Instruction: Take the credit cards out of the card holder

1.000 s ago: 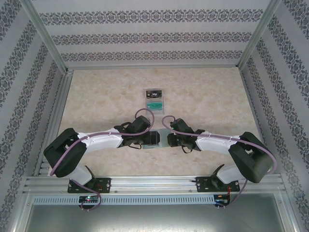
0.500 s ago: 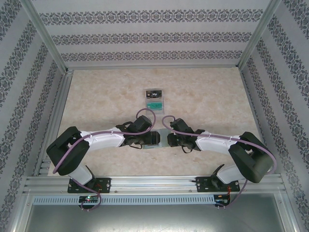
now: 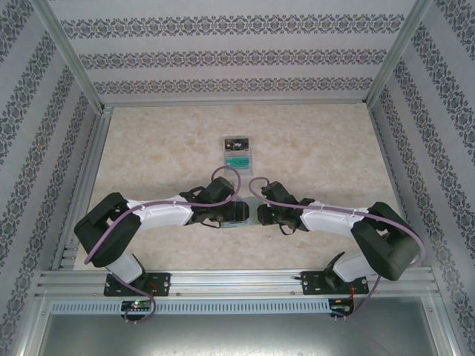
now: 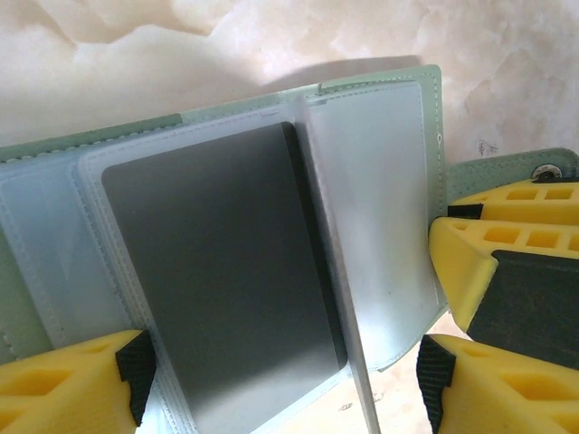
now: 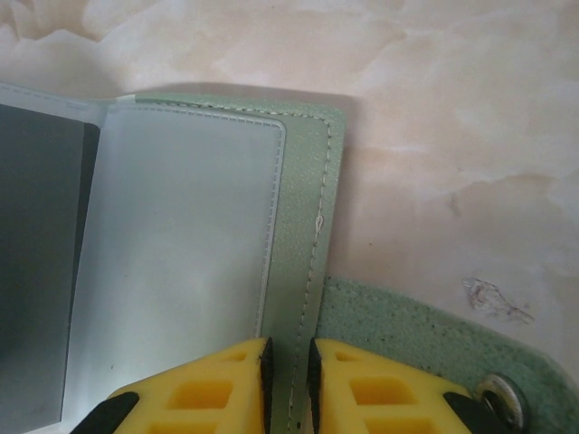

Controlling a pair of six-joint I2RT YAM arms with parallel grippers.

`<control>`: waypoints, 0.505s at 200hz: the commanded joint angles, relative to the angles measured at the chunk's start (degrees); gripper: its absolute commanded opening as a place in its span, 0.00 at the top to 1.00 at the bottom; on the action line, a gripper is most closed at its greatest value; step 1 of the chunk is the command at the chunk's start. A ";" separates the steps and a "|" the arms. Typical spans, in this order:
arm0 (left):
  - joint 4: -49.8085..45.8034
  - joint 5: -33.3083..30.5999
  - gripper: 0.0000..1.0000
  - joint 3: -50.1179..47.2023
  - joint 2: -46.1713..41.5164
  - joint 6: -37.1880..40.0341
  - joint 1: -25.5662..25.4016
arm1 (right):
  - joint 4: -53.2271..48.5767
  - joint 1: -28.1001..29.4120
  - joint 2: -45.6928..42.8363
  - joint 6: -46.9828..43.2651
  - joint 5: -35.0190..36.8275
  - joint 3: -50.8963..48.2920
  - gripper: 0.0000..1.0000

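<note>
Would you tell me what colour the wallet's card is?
Dark grey card in the wallet; left wrist view.

3 credit cards: 1 dark card [image 4: 226,280] in a pocket of the card holder [image 5: 327,181], 1 black card [image 3: 237,143] with white marks and 1 teal card [image 3: 237,160], both in the tray [image 3: 252,153]. 1 card holder. 1 tray. 1 table [image 3: 148,148]. 2 arms, the left arm [image 3: 159,215] and the right arm [image 3: 326,216], each with 2 yellow fingers [image 5: 222,389].

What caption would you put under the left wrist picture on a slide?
Open left claw poised over a dark card in the open wallet, whose edge the right claw pinches.
</note>
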 commanded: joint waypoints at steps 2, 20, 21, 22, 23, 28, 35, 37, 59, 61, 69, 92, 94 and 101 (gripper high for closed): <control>3.96 2.28 0.20 -1.06 0.56 -0.99 -0.89 | 0.12 0.62 1.24 1.14 -0.39 0.97 0.78; 4.90 2.46 0.18 -1.48 0.37 -1.01 -0.89 | 0.16 0.65 1.34 1.13 -0.47 1.04 0.78; 4.92 2.48 0.18 -1.48 0.37 -1.04 -0.89 | 0.16 0.64 1.33 1.13 -0.48 1.04 0.78; 5.02 2.53 0.18 -1.53 0.37 -1.01 -0.89 | 0.12 0.63 1.33 1.13 -0.48 1.04 0.78; 5.11 2.60 0.18 -1.59 0.37 -1.04 -0.89 | 0.10 0.63 1.33 1.13 -0.52 1.04 0.78; 5.39 2.96 0.17 -1.59 0.49 -0.99 -0.89 | 0.14 0.65 1.33 1.13 -0.48 1.04 0.78; 6.06 3.41 0.17 -1.74 0.61 -0.92 -0.89 | 0.17 0.62 1.32 1.13 -0.48 1.04 0.78; 6.25 3.56 0.17 -1.85 0.65 -0.95 -0.89 | 0.17 0.62 1.37 1.09 -0.48 1.04 0.78; 7.87 4.42 0.08 -2.43 0.82 -1.31 -0.89 | 0.09 0.65 1.33 1.12 -0.48 1.04 0.78; 7.98 4.49 0.08 -2.45 0.81 -1.33 -0.89 | 0.08 0.63 1.33 1.13 -0.48 1.04 0.78; 8.19 4.72 0.08 -2.46 0.89 -1.33 -0.85 | 0.05 0.63 1.33 1.14 -0.43 1.04 0.78; 7.86 4.53 0.08 -2.52 0.89 -1.27 -0.89 | 0.06 0.54 1.14 1.22 -0.31 0.95 0.78; 7.80 4.57 0.08 -2.42 0.89 -1.30 -0.89 | 0.07 0.58 1.21 1.22 -0.33 0.95 0.78; 7.75 4.56 0.08 -2.36 0.90 -1.25 -0.89 | 0.05 0.58 1.13 1.26 -0.32 0.95 0.78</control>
